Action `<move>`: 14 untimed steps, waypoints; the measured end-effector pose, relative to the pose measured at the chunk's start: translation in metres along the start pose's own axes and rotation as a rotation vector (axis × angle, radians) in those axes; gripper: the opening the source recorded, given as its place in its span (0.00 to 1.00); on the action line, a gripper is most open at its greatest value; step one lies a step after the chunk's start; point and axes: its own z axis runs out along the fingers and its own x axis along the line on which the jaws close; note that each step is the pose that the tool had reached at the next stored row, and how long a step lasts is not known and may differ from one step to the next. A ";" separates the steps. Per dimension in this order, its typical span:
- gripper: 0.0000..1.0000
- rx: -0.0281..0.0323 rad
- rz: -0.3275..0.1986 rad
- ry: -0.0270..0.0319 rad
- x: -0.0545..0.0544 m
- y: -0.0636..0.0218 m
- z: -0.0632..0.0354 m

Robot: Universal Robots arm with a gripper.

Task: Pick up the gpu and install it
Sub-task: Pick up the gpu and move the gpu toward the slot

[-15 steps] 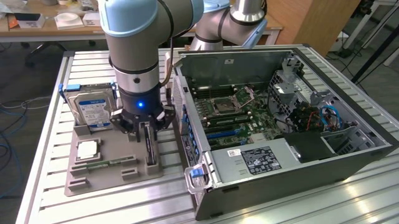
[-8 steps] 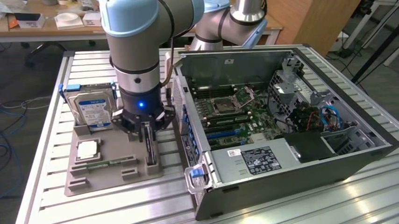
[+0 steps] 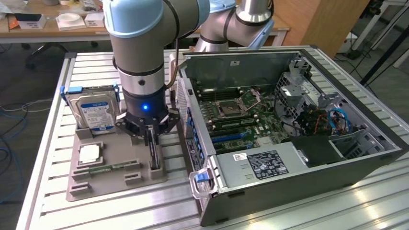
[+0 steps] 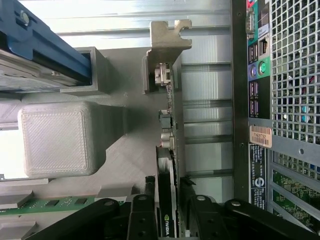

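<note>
**Gripper closed on the GPU in its holder slot**

The gpu (image 3: 154, 152) (image 4: 168, 150) stands on edge directly beneath the gripper (image 3: 151, 140) (image 4: 168, 189), between its fingers (image 4: 149, 186). The jaws are drawn in partway and appear to press on both faces of the card. It still sits in the gray tray (image 3: 115, 186), not lifted. Beside the gripper lies the open computer case (image 3: 288, 178); installation remains undone.

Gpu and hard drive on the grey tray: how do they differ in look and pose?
The gpu is a thin dark card standing on edge; the hard drive is a thick silver block with a blue-and-white label, upright in its holder. The gripper is shut on the gpu; the hard drive stands free. Both sit on the grey tray beside the open computer case.
</note>
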 end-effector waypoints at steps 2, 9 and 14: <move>0.29 0.0000 0.000 0.0000 0.000 0.0000 0.0000; 0.26 0.0000 0.000 0.0000 0.000 0.0000 0.0000; 0.26 0.0000 0.000 0.0000 0.000 0.0000 0.0000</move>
